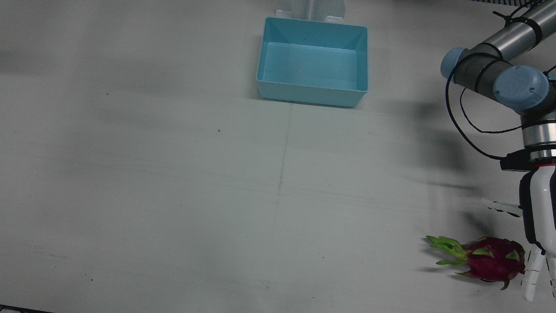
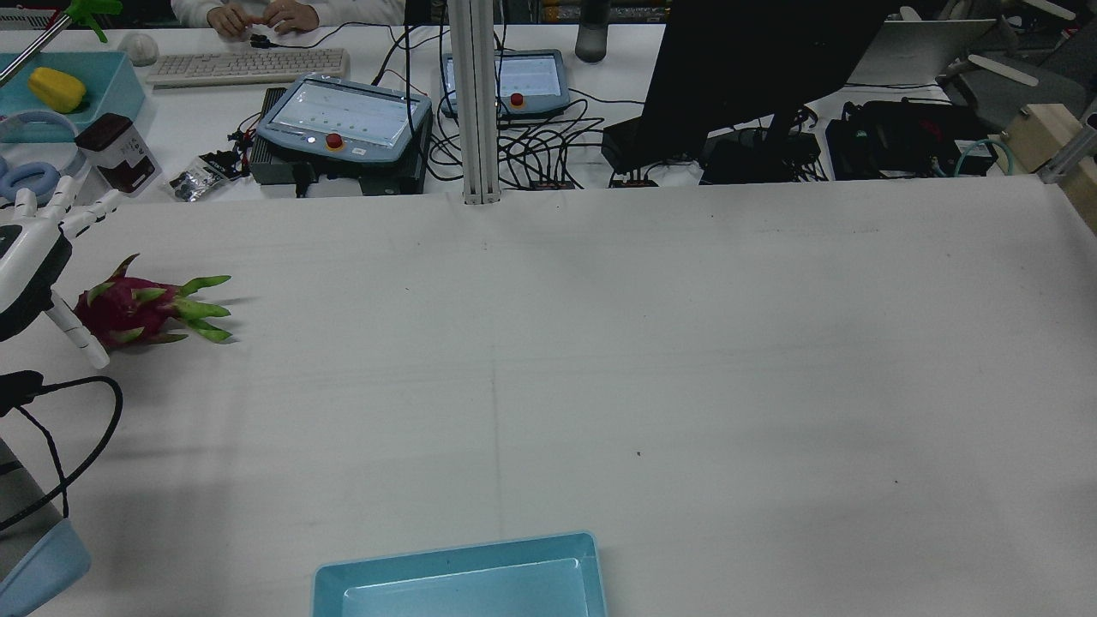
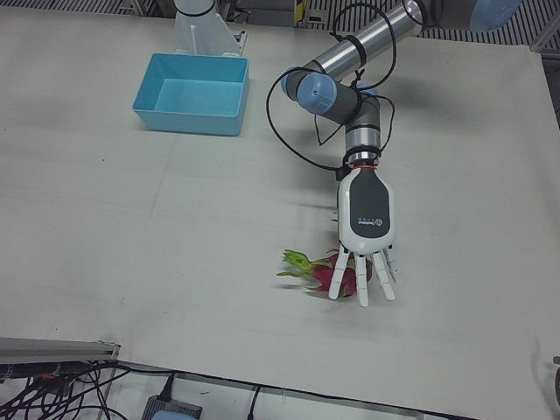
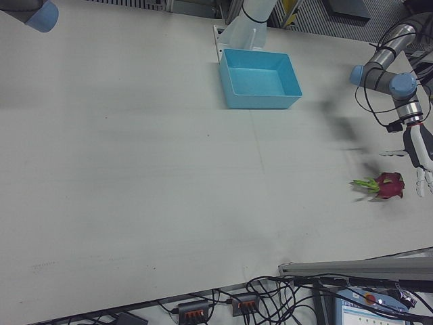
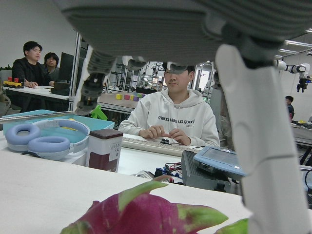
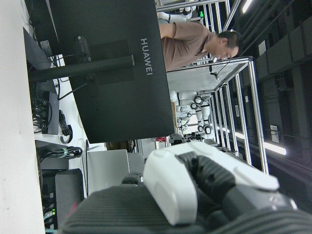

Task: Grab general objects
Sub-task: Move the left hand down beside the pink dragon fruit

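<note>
A magenta dragon fruit point(image 1: 493, 261) with green leaf tips lies on the white table near its front edge, on my left arm's side. It also shows in the rear view point(image 2: 128, 310), the left-front view point(image 3: 325, 273), the right-front view point(image 4: 390, 185) and the left hand view point(image 5: 141, 214). My left hand point(image 3: 366, 223) hangs right at the fruit's outer end with its fingers point(image 5: 263, 146) spread open, and it holds nothing. It also shows in the front view point(image 1: 538, 217) and the rear view point(image 2: 30, 261). My right hand point(image 6: 209, 180) shows only in its own view, raised off the table.
A light blue empty bin point(image 1: 310, 93) stands at the table's middle near the pedestals, also in the left-front view point(image 3: 188, 121). Beyond the table's far edge are a keyboard point(image 2: 244, 64), teach pendants point(image 2: 343, 120), a monitor point(image 2: 754, 60) and seated people point(image 5: 175, 117).
</note>
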Controlling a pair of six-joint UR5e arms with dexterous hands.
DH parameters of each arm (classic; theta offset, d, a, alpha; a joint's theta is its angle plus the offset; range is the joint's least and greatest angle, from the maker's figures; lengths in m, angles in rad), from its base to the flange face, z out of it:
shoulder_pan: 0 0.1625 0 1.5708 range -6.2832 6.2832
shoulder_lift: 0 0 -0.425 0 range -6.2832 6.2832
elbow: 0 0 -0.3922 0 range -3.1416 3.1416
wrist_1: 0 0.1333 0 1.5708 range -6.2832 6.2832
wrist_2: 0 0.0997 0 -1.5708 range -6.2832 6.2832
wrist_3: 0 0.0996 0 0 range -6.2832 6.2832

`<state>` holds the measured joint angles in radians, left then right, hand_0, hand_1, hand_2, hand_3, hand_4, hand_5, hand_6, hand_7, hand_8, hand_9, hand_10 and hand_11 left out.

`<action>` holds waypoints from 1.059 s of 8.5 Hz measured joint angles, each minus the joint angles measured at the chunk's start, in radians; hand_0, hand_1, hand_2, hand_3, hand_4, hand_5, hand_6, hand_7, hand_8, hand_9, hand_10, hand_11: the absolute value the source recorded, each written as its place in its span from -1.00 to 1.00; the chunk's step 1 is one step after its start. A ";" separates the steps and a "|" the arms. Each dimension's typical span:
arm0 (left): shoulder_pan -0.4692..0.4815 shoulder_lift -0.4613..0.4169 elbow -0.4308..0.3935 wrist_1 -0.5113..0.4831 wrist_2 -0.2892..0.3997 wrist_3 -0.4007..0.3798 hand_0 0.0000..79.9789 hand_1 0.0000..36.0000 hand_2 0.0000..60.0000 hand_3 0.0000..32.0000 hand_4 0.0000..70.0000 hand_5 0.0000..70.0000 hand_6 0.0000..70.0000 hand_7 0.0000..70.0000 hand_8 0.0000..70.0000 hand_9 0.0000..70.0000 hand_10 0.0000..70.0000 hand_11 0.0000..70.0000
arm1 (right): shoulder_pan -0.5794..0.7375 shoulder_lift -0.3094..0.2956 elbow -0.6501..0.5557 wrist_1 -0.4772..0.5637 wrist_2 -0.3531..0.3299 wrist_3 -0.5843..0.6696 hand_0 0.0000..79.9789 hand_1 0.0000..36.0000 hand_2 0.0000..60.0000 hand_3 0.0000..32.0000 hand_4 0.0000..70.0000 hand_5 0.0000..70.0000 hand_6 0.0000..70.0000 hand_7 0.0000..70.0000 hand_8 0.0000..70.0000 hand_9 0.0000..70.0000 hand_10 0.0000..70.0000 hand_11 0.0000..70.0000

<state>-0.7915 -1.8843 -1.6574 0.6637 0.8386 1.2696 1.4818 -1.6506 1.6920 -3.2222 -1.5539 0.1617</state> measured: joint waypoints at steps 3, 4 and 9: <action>0.004 -0.003 0.086 -0.063 -0.003 -0.002 0.19 -0.50 -1.00 0.86 -1.00 -1.00 -1.00 -1.00 -0.95 -1.00 -1.00 -1.00 | 0.000 0.000 0.000 0.000 0.001 0.000 -1.00 -1.00 -1.00 -1.00 -1.00 -1.00 -1.00 -1.00 -1.00 -1.00 -1.00 -1.00; 0.005 -0.008 0.092 -0.070 -0.003 0.000 0.19 -0.49 -1.00 0.71 -0.98 -1.00 -1.00 -1.00 -0.95 -1.00 -1.00 -1.00 | 0.000 0.000 0.000 0.000 0.000 -0.001 -1.00 -1.00 -1.00 -1.00 -1.00 -1.00 -1.00 -1.00 -1.00 -1.00 -1.00 -1.00; 0.006 -0.046 0.198 -0.146 -0.003 0.006 0.19 -0.51 -1.00 -1.00 -1.00 1.00 -1.00 -1.00 -0.93 -1.00 -1.00 -1.00 | 0.000 0.000 -0.001 0.000 0.000 -0.001 -1.00 -1.00 -1.00 -1.00 -1.00 -1.00 -1.00 -1.00 -1.00 -1.00 -1.00 -1.00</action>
<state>-0.7854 -1.9299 -1.4591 0.5179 0.8360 1.2752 1.4818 -1.6506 1.6912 -3.2219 -1.5539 0.1611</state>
